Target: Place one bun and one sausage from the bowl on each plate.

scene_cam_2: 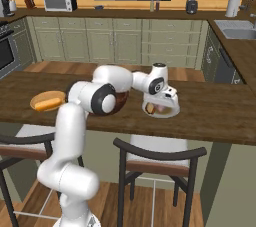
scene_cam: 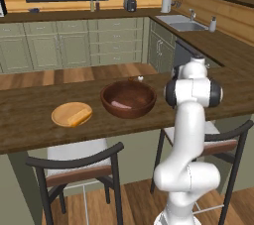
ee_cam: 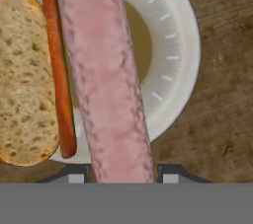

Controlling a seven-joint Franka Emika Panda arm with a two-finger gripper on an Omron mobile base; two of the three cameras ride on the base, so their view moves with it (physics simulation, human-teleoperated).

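The gripper is clamped on a thick pink sausage, held over the pale plate, where a bun with an orange-brown edge lies, its left side cut off. From the left, the arm hides this plate. The dark wooden bowl holds something pink, hard to make out. A bun sits on the tan plate beside it.

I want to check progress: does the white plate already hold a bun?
Yes. In the hand view a bun lies on the white plate.
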